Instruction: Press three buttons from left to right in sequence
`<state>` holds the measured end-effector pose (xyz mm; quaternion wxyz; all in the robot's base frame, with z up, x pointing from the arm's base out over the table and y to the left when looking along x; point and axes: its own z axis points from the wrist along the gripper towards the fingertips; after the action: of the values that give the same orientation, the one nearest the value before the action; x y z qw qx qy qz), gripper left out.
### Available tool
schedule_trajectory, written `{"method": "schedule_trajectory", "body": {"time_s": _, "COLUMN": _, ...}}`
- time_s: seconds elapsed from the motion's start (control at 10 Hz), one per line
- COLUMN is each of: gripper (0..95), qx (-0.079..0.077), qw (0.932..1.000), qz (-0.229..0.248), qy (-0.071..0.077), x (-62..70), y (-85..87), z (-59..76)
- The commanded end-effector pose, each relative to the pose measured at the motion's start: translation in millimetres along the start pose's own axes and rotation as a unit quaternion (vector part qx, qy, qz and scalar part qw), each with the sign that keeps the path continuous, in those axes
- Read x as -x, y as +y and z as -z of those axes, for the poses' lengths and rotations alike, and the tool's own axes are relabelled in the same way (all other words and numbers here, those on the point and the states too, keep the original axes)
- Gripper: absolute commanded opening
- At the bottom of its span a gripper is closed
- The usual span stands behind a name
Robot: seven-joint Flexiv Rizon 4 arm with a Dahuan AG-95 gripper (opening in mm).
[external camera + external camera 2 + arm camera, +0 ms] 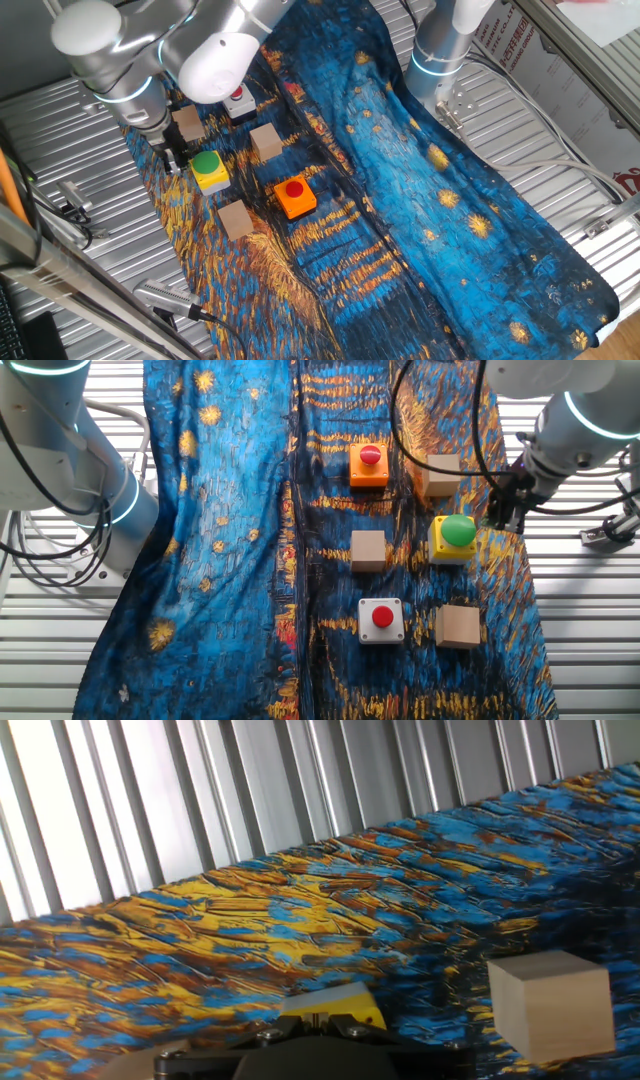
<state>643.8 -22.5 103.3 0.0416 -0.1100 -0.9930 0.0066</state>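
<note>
Where the starry-night patterned cloth (230, 540) covers the ribbed metal table (590, 630), three buttons are set among three plain wooden cubes. In the other fixed view, the yellow-based green-capped button (455, 537) is found at 3 o'clock of the middle wooden cube (368, 550), the orange-based red-capped button (369, 464) at 12 o'clock, and the white-based red-capped button (381, 620) at 6 o'clock. Two further cubes (441, 474) (458, 626) are seen at 12 and 6 o'clock of the green-capped button. The gripper (503, 510) is held just beside that button, at its 2 o'clock; the fingers are closed.
</note>
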Motion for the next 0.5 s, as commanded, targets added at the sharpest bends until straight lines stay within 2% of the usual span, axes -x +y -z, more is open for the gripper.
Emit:
{"method": "schedule_trajectory", "body": {"time_s": 0.1, "gripper": 0.0, "qx": 0.001, "qw": 1.0, "qz": 0.002, "qy": 0.0, "x": -0.3, "y": -1.8, "z": -2.0}}
{"method": "schedule_trajectory", "body": {"time_s": 0.5, "gripper": 0.0, "qx": 0.003, "qw": 1.0, "qz": 0.008, "qy": 0.0, "x": -3.0, "y": -8.8, "z": -8.5}}
